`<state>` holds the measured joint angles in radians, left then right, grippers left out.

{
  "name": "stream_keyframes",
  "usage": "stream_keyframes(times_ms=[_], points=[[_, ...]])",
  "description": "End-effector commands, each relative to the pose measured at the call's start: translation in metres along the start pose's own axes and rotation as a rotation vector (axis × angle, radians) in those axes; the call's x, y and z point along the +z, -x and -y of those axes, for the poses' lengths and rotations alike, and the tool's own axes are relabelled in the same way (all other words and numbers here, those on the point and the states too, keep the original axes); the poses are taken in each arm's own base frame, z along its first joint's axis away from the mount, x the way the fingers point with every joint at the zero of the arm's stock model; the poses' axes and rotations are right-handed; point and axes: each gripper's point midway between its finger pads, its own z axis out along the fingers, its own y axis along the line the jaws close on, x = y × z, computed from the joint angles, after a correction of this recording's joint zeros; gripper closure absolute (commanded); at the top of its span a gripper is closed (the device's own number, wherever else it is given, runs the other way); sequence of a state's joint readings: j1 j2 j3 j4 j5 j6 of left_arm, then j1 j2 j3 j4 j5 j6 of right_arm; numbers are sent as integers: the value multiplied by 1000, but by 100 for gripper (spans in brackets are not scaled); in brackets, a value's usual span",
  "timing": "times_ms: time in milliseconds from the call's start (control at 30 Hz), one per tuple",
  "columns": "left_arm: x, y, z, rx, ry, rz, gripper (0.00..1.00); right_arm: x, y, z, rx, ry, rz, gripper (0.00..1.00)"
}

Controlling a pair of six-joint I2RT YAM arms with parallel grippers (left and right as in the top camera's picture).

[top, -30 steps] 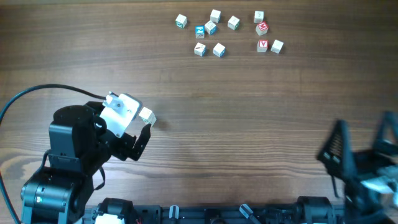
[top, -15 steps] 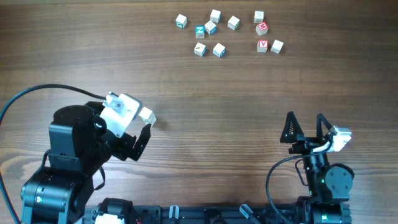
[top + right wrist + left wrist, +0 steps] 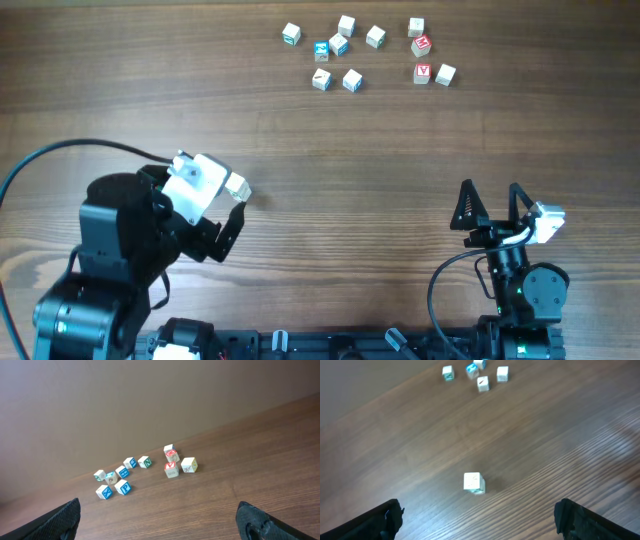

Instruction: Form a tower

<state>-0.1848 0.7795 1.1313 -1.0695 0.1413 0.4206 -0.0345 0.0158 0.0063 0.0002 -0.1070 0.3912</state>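
My left hand [image 3: 477,510] and right hand [image 3: 491,200] both gape wide, holding nothing. One cube [image 3: 237,186] stands alone at near left on the desk [image 3: 400,150], just beside the left hand, only its pale top showing. I'd fetch a cube [image 3: 352,80] from the far cluster, lower it straight over that top, square it and release gently.

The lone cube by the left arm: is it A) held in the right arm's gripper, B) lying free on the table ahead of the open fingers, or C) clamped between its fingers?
B: the left wrist view shows the cube resting on the table, with the left gripper spread wide and touching nothing.
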Motion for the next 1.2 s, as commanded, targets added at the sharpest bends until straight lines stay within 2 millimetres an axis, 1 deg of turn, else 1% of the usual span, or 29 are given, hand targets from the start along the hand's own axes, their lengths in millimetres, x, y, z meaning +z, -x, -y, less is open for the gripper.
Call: stream_keyframes(times_ms=[0,67,100,133,167,233,267,333,400,467,533,600,633,667,733,800,1167], points=[[-10,-14,25,5,-62,113,0,0,2,4,-17,-19,9,0],[-9,-25,32,11,-54,236,0,0,2,4,-17,-19,9,0],[-6,-27,33,17,-39,315,0,0,2,4,-17,-19,9,0],[-4,-27,30,13,-11,380,0,0,2,4,-17,-19,9,0],[-3,-24,22,-19,31,437,0,0,2,4,-17,-19,9,0],[-6,-18,-9,-204,163,594,0,0,2,4,-17,-19,9,0],[0,-23,-26,-289,233,640,0,0,2,4,-18,-19,9,0],[15,-36,-39,-317,299,665,0,0,2,4,-17,-19,9,0],[27,-48,-43,-311,333,707,0,0,2,4,-17,-19,9,0],[33,-51,-44,-324,339,791,0,0,2,4,-17,-19,9,0],[39,-55,-46,-330,348,806,0,0,2,4,-17,-19,9,0],[50,-64,-48,-362,360,795,0,0,2,4,-17,-19,9,0],[59,-73,-49,-422,359,772,0,0,2,4,-18,-19,9,0],[62,-77,-50,-447,359,754,0,0,2,4,-18,-19,9,0],[70,-87,-49,-462,366,704,0,0,2,4,-18,-19,9,0],[83,-104,-46,-490,358,618,0,0,2,4,-17,-19,9,0],[83,-105,-47,-509,360,620,0,0,2,4,-17,-19,9,0]])
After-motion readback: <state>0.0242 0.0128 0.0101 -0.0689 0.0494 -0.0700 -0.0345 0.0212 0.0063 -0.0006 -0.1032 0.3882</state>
